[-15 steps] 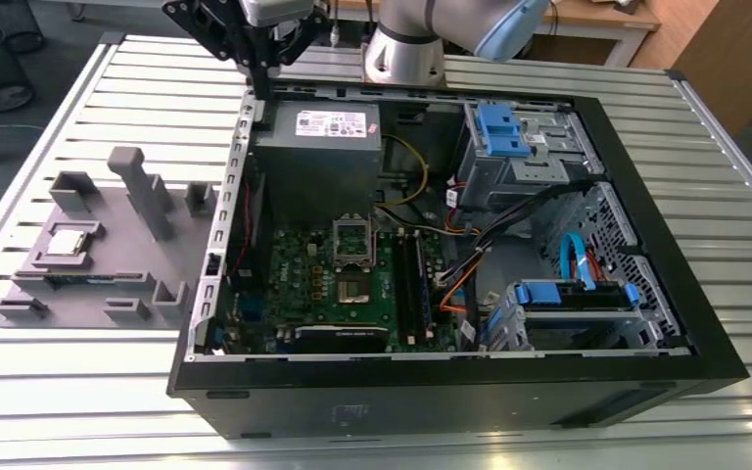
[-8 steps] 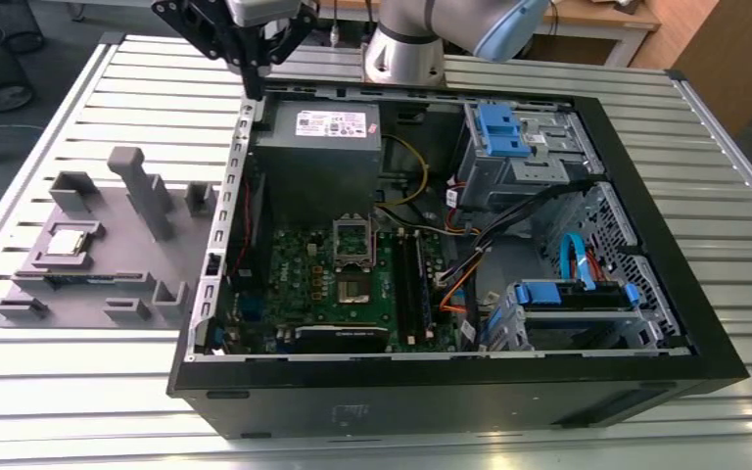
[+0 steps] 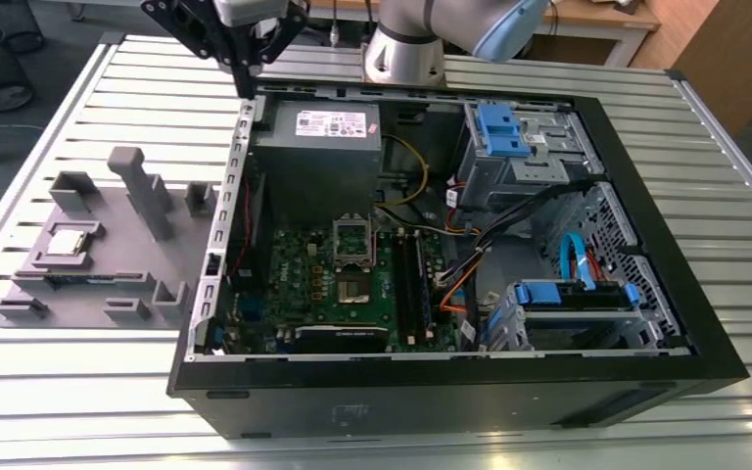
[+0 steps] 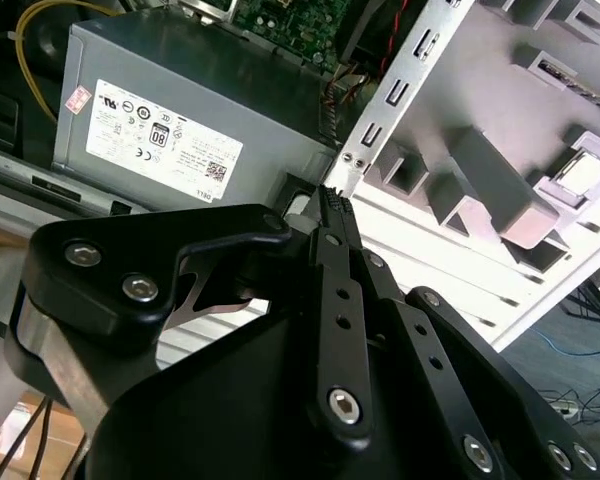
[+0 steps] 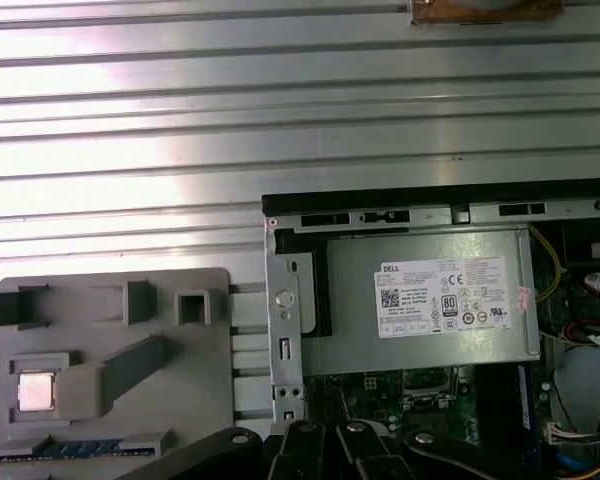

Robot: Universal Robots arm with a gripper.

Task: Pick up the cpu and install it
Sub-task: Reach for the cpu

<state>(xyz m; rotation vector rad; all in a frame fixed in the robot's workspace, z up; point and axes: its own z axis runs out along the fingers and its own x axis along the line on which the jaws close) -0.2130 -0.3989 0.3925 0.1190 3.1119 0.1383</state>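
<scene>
Well, the claw (image 3: 244,86) hangs with its two black fingers pressed together and gripping nothing, tips pointing down just above a rear corner of the open computer case (image 3: 454,392). In the second wrist view the claw (image 4: 332,197) shows the same closed tips in front of the case's slotted metal edge. Nearest the claw is the grey power supply (image 3: 313,147), just beside and below the tips, with its white label facing up. The cpu (image 3: 70,238) lies well apart from the claw, outside the case, off towards the exterior view's left on the slatted metal table (image 3: 89,392). It is a small flat square with a pale silver-grey top that catches the light and looks almost white. It sits level in a square pocket of the grey plastic fixture (image 3: 115,269), with the pocket's raised rim around it. In the second wrist view the cpu (image 4: 580,175) shows beyond the claw's tips past the fixture's grey posts, and in the first wrist view the cpu (image 5: 35,390) glows pale pink-white in its pocket. Farther from the claw than the power supply, inside the case, lies the green board (image 3: 305,289) with the dark socket frame (image 3: 353,240) on it.
</scene>
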